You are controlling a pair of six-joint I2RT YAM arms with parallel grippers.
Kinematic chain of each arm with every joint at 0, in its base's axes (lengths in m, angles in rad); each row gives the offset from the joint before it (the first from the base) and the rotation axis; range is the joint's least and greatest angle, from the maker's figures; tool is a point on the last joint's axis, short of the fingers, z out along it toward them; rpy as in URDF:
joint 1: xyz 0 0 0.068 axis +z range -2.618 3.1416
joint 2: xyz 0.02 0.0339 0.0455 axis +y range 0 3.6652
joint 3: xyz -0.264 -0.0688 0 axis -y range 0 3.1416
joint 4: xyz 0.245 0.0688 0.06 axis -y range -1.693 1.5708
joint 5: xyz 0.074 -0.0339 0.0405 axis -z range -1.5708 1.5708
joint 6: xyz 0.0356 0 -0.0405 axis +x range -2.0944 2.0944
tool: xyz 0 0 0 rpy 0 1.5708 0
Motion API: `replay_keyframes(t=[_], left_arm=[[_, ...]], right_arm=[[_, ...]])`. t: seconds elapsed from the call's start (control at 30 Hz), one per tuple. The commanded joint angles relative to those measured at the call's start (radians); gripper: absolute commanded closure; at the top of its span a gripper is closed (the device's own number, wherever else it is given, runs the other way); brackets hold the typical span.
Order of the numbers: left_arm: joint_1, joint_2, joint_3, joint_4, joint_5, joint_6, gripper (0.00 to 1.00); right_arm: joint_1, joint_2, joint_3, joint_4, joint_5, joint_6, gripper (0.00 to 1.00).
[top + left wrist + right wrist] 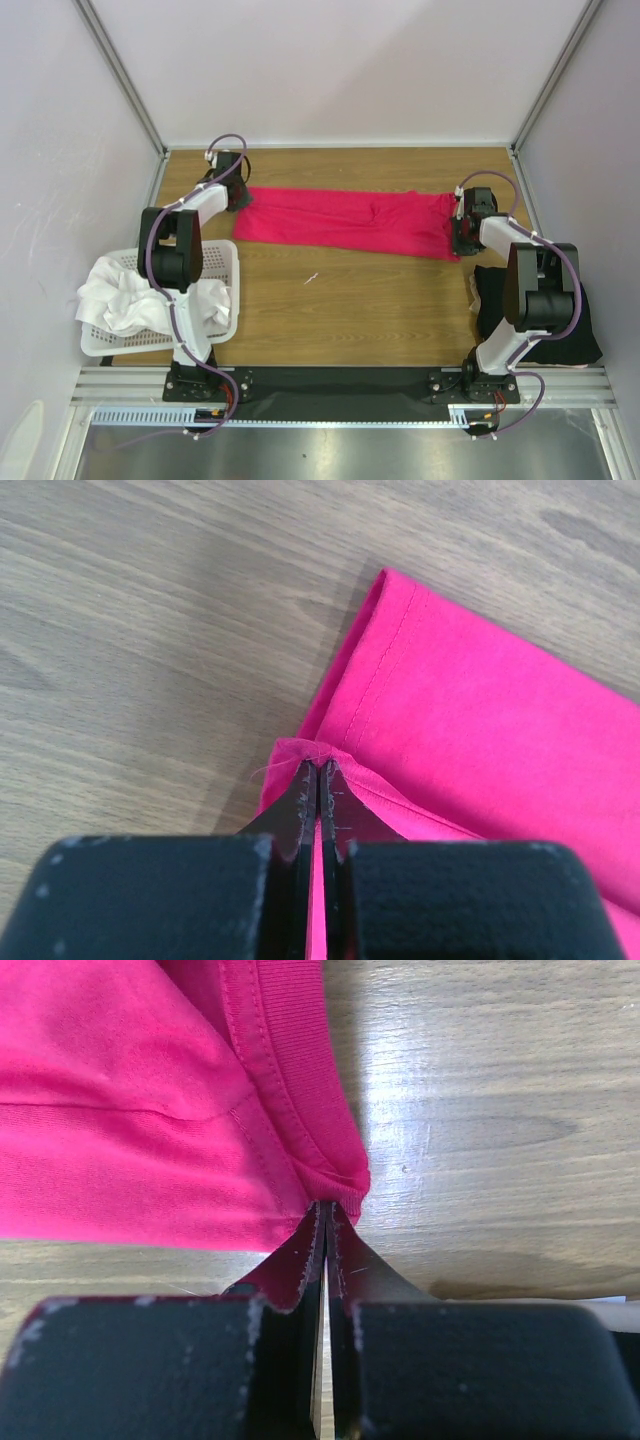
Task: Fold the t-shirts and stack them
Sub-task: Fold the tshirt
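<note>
At the far left of the wooden table (350, 320), a white perforated basket (228, 262) sits beside the left arm. Crumpled white t-shirts (120, 295) are heaped in it and spill over its left rim. Farther back, the left gripper (238, 192) is down at the left end of the crimson-pink t-shirt (345, 220). This shirt lies flattened into a long band across the far half of the table, stretching from one gripper to the other. In the left wrist view the jaws are clenched together on a puckered corner of the pink fabric. A sliver of pink shows in the slit between the fingers (295, 810), and a folded, stitched edge of the shirt runs away up and to the right over the bare wood. At the band's right end the right gripper (462, 228) meets the shirt in the same way. Its wrist view shows the jaws squeezed tight on the very tip of a corner, where a ribbed, double-stitched band (275, 1070) comes down to the fingertips. There the rest of the shirt spreads to the left and bare table lies to the right. At the near right, a black t-shirt (560, 335) lies by the right arm's base, partly hidden by the arm and on the near side of the right gripper.
</note>
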Motion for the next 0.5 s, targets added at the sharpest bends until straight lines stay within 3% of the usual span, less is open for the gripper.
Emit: replay_keyframes(t=[0.0, 0.23, 0.37, 0.43, 0.47], left_arm=[[0.017, -0.008, 0.022, 0.051, -0.013, -0.023, 1.00], [0.020, 0.006, 0.036, 0.045, -0.007, -0.027, 1.00], [0.018, 0.015, 0.056, 0.030, 0.005, -0.010, 0.95], [0.015, 0.007, 0.048, 0.036, 0.002, 0.011, 0.87], [0.012, 0.001, 0.048, 0.039, -0.001, 0.022, 0.82]], right_arm=[[-0.008, -0.016, -0.006, 0.013, 0.030, -0.014, 1.00], [-0.008, -0.028, -0.018, 0.020, 0.017, -0.013, 1.00], [-0.003, -0.040, 0.011, 0.008, -0.079, 0.006, 1.00], [-0.003, -0.051, 0.028, -0.013, -0.102, 0.007, 0.93], [-0.005, -0.056, 0.047, -0.019, -0.116, 0.009, 0.84]])
